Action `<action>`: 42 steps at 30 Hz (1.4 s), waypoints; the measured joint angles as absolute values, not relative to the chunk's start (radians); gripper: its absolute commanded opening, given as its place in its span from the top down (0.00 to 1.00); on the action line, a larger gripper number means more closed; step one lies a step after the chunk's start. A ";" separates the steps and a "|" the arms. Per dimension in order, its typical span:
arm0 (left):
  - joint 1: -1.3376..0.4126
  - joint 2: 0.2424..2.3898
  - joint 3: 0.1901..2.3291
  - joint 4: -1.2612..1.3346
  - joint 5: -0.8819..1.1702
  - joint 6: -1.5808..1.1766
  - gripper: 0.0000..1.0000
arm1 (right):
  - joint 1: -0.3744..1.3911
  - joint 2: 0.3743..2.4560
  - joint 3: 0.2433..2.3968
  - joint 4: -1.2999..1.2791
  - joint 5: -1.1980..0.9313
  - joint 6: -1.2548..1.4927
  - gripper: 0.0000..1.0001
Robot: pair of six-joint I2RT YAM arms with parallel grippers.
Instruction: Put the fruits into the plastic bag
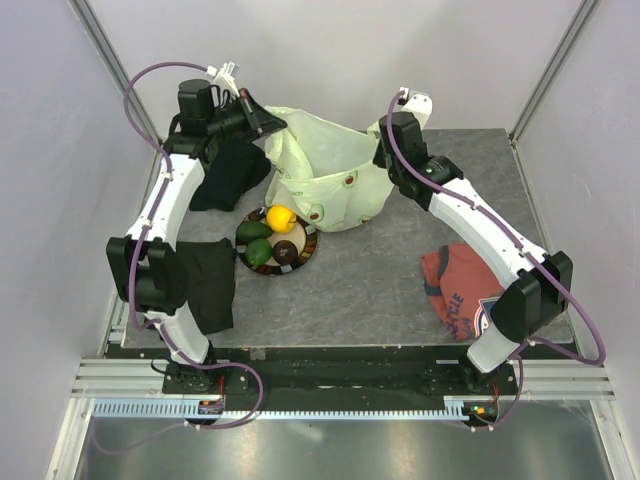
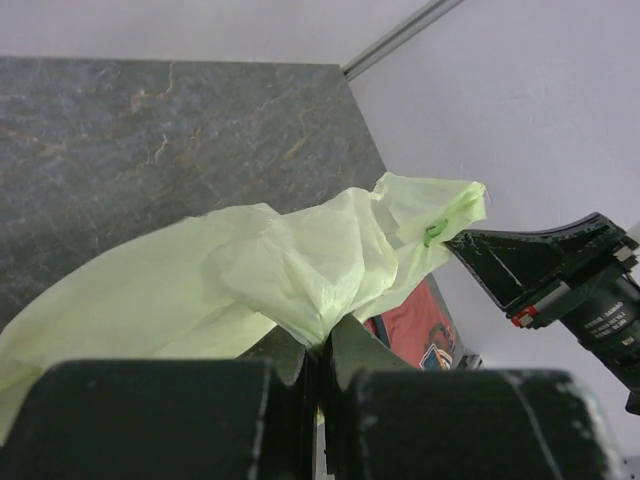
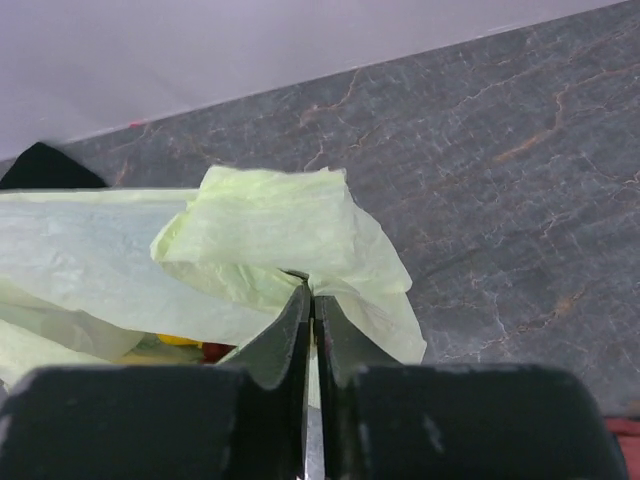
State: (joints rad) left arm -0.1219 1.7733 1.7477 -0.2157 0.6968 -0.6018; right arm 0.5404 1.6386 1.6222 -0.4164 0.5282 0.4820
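The left gripper (image 2: 322,345) and right gripper (image 3: 311,310) are clamping the bag (image 1: 330,180) by its rim; fruits (image 1: 281,218) are lying on a plate (image 1: 311,241) beside it.

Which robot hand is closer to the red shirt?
Right. The right hand pinches the plastic bag on the side facing the red shirt. The left hand pinches the bag's opposite side, farther from the shirt.

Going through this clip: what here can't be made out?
Top view: inside of the plastic bag, hidden by its own crumpled walls.
Right wrist view: yellow and red bits under the bag, mostly covered by it.
Top view: dark fruit on the plate, too small to name.
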 measured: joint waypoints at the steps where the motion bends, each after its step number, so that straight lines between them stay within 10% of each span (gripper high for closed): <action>1: -0.122 1.777 1.744 -0.223 0.699 -0.600 0.98 | 0.540 1.639 1.622 -0.419 0.528 0.484 0.79; 10: -0.122 1.776 1.742 -0.230 0.713 -0.594 0.98 | 0.541 1.623 1.609 -0.394 0.507 0.468 0.29; 25: -0.122 1.770 1.705 -0.231 0.713 -0.594 0.98 | 0.670 1.277 1.254 0.094 0.292 0.377 0.28; 42: -0.122 1.769 1.686 -0.231 0.713 -0.594 0.99 | 0.910 1.856 1.482 -0.223 -0.096 0.363 0.24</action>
State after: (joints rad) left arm -0.1219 1.7695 1.6859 -0.2310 0.7128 -0.5938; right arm 0.9096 1.8565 1.4822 -0.2234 -0.0956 0.3630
